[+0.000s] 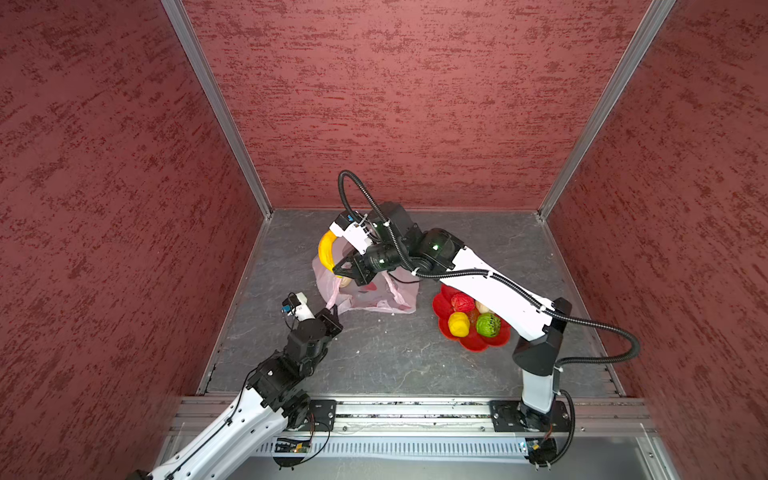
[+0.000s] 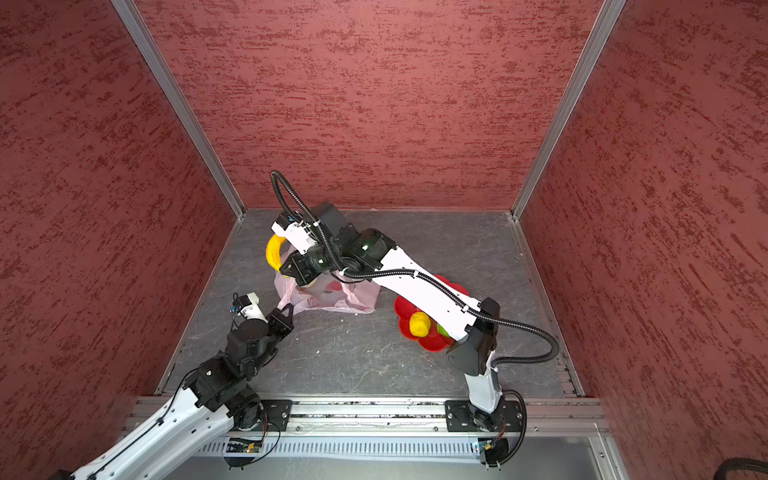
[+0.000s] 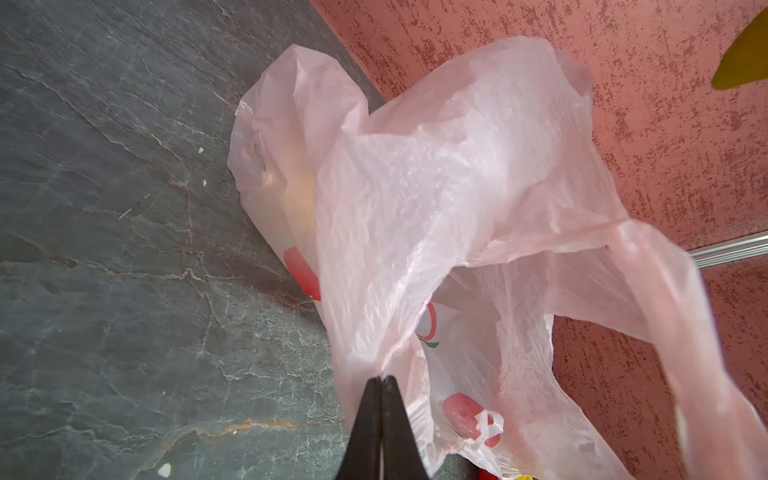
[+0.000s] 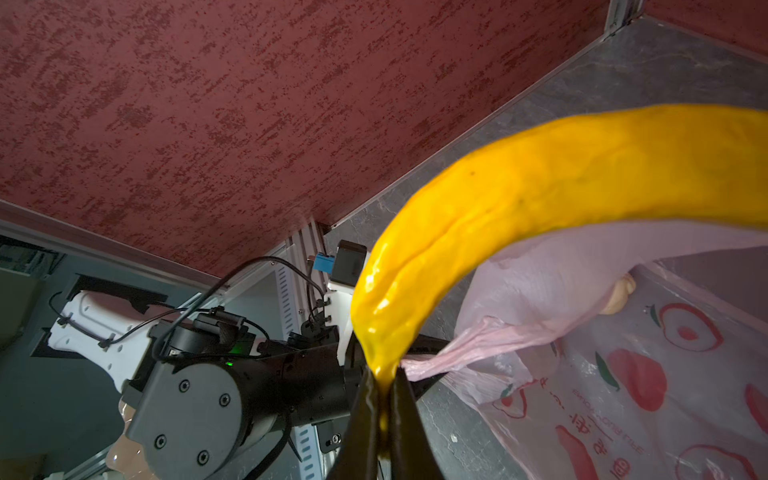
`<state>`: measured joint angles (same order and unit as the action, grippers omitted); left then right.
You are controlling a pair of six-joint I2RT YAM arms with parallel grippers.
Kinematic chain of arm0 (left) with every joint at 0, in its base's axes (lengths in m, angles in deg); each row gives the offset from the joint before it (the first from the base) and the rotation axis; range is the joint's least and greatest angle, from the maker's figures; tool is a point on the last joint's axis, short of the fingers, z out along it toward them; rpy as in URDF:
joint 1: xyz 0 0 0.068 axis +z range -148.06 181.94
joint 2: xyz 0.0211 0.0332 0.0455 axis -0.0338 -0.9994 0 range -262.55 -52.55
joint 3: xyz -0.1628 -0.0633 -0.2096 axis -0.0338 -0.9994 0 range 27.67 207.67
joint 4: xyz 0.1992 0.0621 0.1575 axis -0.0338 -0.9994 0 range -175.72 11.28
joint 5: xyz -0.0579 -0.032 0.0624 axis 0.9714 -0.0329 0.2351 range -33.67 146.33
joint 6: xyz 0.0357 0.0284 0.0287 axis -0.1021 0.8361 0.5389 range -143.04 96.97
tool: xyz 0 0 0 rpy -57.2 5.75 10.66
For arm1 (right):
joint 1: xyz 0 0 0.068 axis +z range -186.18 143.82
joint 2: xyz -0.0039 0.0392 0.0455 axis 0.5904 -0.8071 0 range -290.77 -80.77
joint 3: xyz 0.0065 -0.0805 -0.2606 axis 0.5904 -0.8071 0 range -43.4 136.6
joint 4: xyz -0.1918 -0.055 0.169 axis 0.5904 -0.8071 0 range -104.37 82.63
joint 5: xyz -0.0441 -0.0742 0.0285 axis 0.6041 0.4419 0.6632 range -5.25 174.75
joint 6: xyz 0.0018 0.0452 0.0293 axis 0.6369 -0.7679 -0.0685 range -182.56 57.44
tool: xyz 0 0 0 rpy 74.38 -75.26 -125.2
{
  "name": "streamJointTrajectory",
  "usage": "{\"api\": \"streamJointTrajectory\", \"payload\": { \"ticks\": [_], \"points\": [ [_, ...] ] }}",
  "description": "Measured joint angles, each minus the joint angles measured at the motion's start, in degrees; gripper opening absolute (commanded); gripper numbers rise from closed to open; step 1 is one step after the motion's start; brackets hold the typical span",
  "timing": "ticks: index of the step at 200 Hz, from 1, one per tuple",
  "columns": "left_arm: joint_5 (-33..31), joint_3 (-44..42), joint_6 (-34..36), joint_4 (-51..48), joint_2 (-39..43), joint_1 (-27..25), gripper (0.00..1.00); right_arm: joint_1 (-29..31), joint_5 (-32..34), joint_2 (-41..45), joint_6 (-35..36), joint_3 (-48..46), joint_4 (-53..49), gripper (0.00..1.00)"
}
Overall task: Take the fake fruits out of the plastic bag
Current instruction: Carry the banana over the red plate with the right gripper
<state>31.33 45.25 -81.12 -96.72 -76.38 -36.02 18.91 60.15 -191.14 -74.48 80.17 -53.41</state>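
Note:
My right gripper (image 4: 384, 382) is shut on the tip of the curved yellow banana (image 4: 540, 199), holding it in the air above the pale-pink plastic bag (image 1: 399, 293). In both top views the banana (image 2: 273, 251) hangs over the bag's far left corner. My left gripper (image 3: 380, 378) is shut on a bag handle at the near left, holding the mouth up. A beige fruit (image 4: 621, 297) lies inside the bag. Red (image 1: 462, 302), yellow (image 1: 458, 324), green (image 1: 488, 324) and beige (image 1: 482, 307) balls sit on the red plate.
The red flower-shaped plate (image 1: 473, 345) lies right of the bag, partly under my right arm. Red textured walls close in the grey floor on three sides. A metal rail with both arm bases runs along the front edge.

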Motion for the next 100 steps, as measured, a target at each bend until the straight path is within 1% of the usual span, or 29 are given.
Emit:
{"api": "streamJointTrajectory", "payload": {
  "ticks": [20, 39, 77, 100],
  "points": [
    [0.15, 0.0, 0.0, -0.11, 0.52, -0.02, 0.0, -0.57, 2.21, 1.38, -0.02, -2.86, 0.31, 0.05],
    [0.48, 0.0, 0.02, -0.31, 0.63, -0.04, 0.0, -1.9, 4.39, 5.11, -0.28, -9.6, 1.05, 0.05],
    [0.68, 0.0, 0.02, -0.48, 0.59, -0.04, 0.0, -7.63, 9.11, 17.38, -2.43, -25.57, 2.51, 0.05],
    [0.72, 0.0, 0.04, -0.46, 0.55, -0.04, 0.0, -11.23, 11.45, 25.59, -3.54, -33.22, 3.08, 0.05]
  ]
}}
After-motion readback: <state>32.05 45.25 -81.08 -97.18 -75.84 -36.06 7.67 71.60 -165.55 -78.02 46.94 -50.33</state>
